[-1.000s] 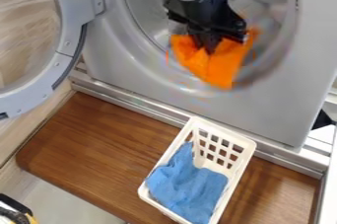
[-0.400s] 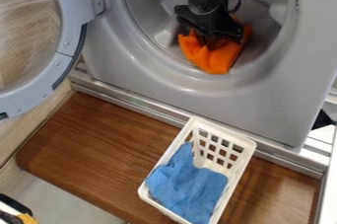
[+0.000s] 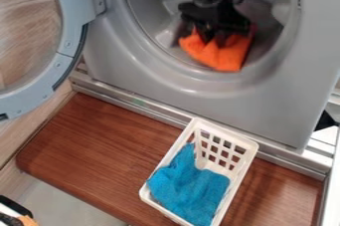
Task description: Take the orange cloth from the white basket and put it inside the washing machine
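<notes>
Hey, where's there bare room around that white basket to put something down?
Widest: the wooden board at picture left of the basket, below the metal rail. Smaller: the board's strip right of the basket. The basket's end nearest the washing machine is taken up by the blue cloth. Crowded: the machine's opening, where the gripper holds the orange cloth.

One camera looks down aslant at the washer (image 3: pixel 193 88).

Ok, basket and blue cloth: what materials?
White basket: likely molded plastic, smooth with a slight sheen, going by the regular grid of openings in its wall. Blue cloth: soft textile, matte and fuzzy, possibly terry or microfiber, judging by its slumped folds.
</notes>
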You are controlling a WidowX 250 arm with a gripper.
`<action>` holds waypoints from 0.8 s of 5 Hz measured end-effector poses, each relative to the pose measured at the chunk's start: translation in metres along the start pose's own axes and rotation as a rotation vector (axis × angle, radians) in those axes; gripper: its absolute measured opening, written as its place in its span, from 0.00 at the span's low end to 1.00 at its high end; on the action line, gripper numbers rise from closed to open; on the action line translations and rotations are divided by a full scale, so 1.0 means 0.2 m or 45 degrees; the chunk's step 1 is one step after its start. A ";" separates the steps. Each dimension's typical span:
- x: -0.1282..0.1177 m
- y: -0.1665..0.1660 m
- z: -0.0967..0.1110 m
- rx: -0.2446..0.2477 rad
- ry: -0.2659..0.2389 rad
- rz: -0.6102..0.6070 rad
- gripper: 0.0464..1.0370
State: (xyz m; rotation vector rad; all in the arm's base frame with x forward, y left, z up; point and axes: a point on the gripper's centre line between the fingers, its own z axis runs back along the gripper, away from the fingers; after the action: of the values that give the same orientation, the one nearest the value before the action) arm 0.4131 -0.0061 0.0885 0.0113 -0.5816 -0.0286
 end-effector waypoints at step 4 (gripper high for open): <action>-0.42 -0.01 0.34 -0.129 0.291 0.085 0.96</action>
State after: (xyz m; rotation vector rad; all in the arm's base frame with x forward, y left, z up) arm 0.3060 -0.0064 0.0984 -0.1024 -0.3510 0.0079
